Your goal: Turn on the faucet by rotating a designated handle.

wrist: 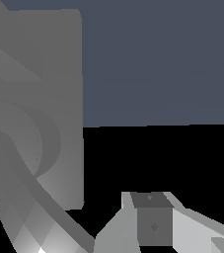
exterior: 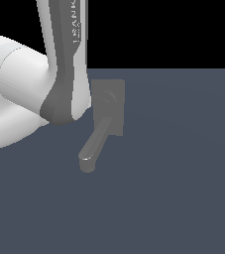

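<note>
Plainly, the faucet [exterior: 108,106] sits on the dark blue-grey floor [exterior: 183,188] a little toward the exterior view's left of centre, right beside the robot arm [exterior: 64,74]. Its rectangular base block [exterior: 115,94] is matte grey and carries a round hub [exterior: 109,97] on its face. From the lower part of the block a thick rounded spout [exterior: 95,144] runs down and toward the exterior view's left, ending in a blunt downturned mouth.

The handle cannot be made out in the exterior view; the arm covers the left edge of the block. In the wrist view the base block [wrist: 59,74] fills one side at very close range, with curved ring shapes around the hub and a long rounded grey bar [wrist: 29,207] sweeping away from it. Whether that bar is the handle or the spout, I cannot tell.

The glossy white arm comes down from the top of the exterior view, its white shell reaching the block's edge, and its bulky white base [exterior: 10,94] lies further toward the exterior view's left. The gripper is hidden in that view. The wrist view shows only one light grey finger [wrist: 153,225], apart from the bar, so how wide the claw stands I cannot tell.
</note>
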Robot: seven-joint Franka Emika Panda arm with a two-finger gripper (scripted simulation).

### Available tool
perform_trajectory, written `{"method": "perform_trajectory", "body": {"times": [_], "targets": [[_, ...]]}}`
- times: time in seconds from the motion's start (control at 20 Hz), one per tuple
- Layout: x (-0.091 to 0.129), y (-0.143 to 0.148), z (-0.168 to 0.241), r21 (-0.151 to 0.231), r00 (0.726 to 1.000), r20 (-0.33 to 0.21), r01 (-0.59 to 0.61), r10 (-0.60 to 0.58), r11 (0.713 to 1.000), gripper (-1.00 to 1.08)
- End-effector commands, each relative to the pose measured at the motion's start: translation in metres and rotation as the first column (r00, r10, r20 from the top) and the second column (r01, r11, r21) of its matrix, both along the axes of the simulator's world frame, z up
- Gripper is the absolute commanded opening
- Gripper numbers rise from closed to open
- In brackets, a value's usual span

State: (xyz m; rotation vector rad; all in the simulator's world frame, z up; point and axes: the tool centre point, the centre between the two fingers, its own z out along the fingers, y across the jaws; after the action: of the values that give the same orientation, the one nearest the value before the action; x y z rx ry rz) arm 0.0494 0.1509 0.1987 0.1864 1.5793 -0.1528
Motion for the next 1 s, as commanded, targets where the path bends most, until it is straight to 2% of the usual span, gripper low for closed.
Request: {"method": "perform_trajectory", "body": {"times": [0.0,0.4,0.5,0.95], "targets": [[0.000,-0.002,0.016,-0.001,1.000,0.013,-0.002,0.002,1.000,-1.00],[-0.002,-0.010,0.047,0.000,1.000,0.017,-0.004,0.004,1.000,-1.00],[-0.004,-0.011,0.034,-0.002,1.000,0.000,0.000,0.000,1.000,-1.00],[-0.007,-0.031,0.057,-0.001,1.000,0.007,-0.001,0.001,1.000,-1.00]]}}
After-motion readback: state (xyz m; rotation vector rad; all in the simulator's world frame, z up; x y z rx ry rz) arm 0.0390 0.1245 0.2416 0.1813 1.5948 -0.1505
